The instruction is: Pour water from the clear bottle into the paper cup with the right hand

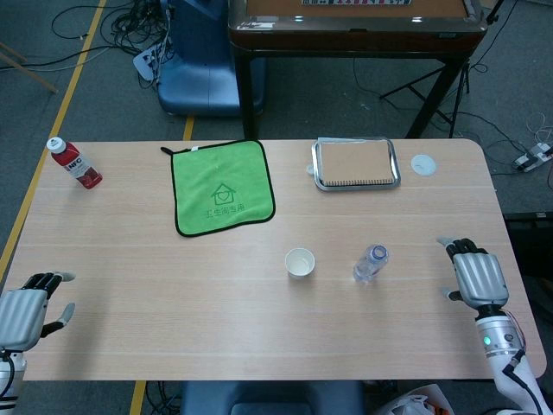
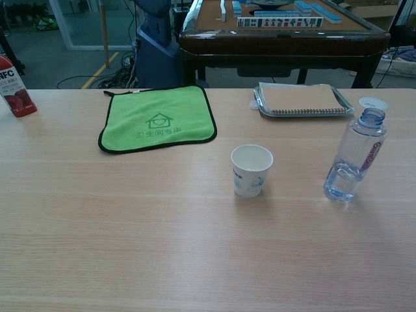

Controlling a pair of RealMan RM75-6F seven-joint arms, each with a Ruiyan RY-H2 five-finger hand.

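Both hands visible in head view only: right hand [image 1: 477,275] at lower right, fingers apart, holding nothing, well apart from clear bottle [image 1: 370,264]; left hand [image 1: 24,309] lower left, likewise empty. In chest view, bottle [image 2: 353,158] upright, uncapped, mouth upward, right of paper cup [image 2: 251,169], toward the right edge.

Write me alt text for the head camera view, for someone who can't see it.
An uncapped clear bottle stands upright beside a paper cup on a wooden table, with the right robot hand open and apart from it near the right edge. The left robot hand rests open at the front left; a green cloth, notebook tray and red bottle sit farther back.
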